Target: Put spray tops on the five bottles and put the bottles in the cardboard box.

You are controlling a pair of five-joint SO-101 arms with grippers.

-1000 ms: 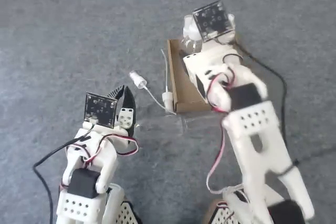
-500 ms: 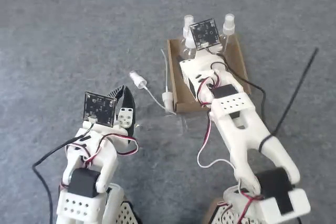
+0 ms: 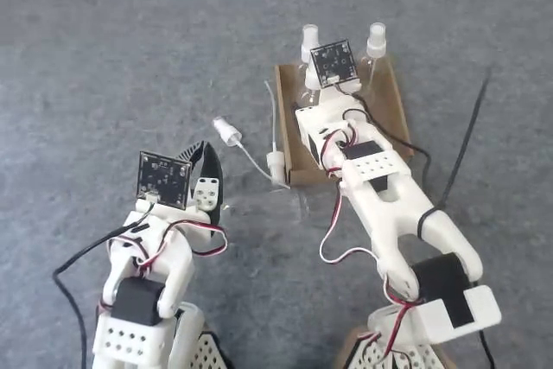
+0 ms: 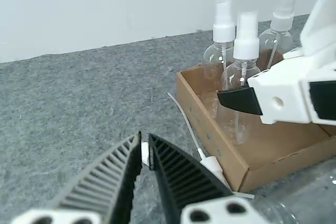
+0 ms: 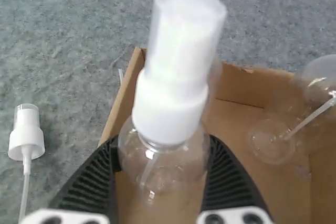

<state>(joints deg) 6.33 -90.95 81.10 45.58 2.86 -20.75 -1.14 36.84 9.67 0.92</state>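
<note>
My right gripper (image 5: 163,153) is shut on a clear bottle (image 5: 160,156) with a white spray top, held upright over the far-left part of the cardboard box (image 3: 289,140). Two more topped bottles (image 3: 309,43) (image 3: 377,41) stand at the box's far end. One loose spray top (image 3: 227,131) lies on the carpet left of the box, and another (image 3: 276,162) is at the box's front left corner. My left gripper (image 3: 210,155) is shut and empty, just short of the first loose top (image 4: 145,153). An uncapped clear bottle (image 4: 315,192) lies beside it.
Grey carpet covers the table (image 3: 104,75), with free room to the left and far side. The right arm stretches over the box's front wall (image 4: 210,129). A white wall edge runs along the back.
The right arm has come down and stretched forward, lowering the held bottle into the box. The left arm has not moved.
</note>
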